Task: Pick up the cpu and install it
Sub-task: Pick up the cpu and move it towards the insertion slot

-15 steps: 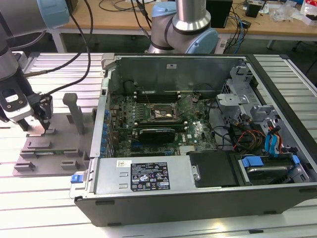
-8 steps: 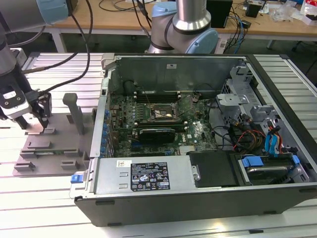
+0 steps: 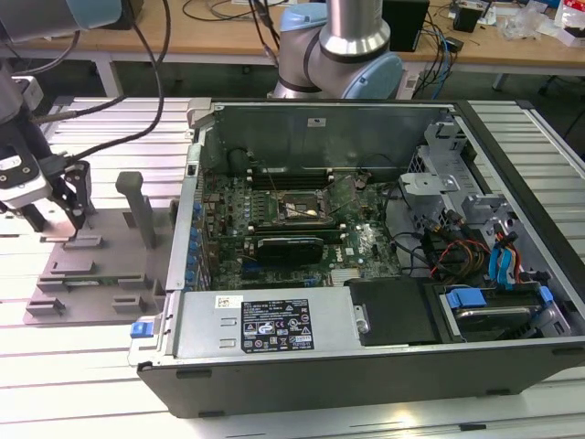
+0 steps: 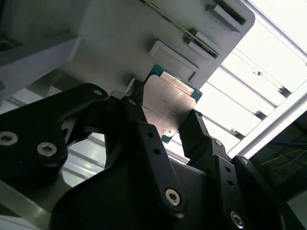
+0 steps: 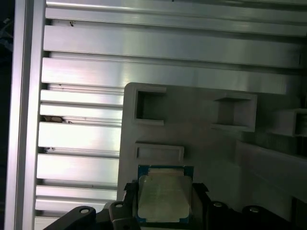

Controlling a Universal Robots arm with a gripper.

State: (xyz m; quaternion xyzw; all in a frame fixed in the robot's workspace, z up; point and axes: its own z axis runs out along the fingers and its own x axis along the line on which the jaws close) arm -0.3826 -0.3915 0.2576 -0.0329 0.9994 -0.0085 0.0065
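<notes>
**Cpu gripped over the fixture plate, far from the socket**

In the exterior view the gripper (image 3: 57, 219) is at the exterior view's left, low over a grey fixture plate (image 3: 101, 265) that lies on the slatted aluminium table (image 3: 82, 384). It is well apart from the open computer case (image 3: 366, 377).

In both wrist views the cpu (image 4: 169, 106) (image 5: 164, 195) sits between the two black fingers (image 4: 144, 129) (image 5: 199, 194). Its silver-grey metal top faces the cameras, and a thin blue-green rim shows around it. The jaws are closed narrowly, one finger pressed against each of two opposite edges of the chip, so the gripper (image 4: 168, 117) (image 5: 164, 201) has it clamped. The chip hangs above the plate.

In the first wrist view the cpu is over the grey fixture plate (image 5: 206, 143), just beside a small raised rectangular block (image 5: 160, 152). Two square pockets (image 5: 149, 105) are farther along the same plate. The table's bright slats (image 5: 144, 67) run past the plate's edge.

Inside the case, the green motherboard (image 3: 366, 247) carries the dark square socket frame (image 3: 294, 208) near its middle. A long black card (image 3: 291, 245) lies just on the near side of it (the socket looks uncovered, though its contents are too small to make out). A grey upright post stands on the fixture plate between the gripper and the case. The arm's silver and pale-blue base (image 3: 352, 37) rises beyond the case's far wall.
</notes>
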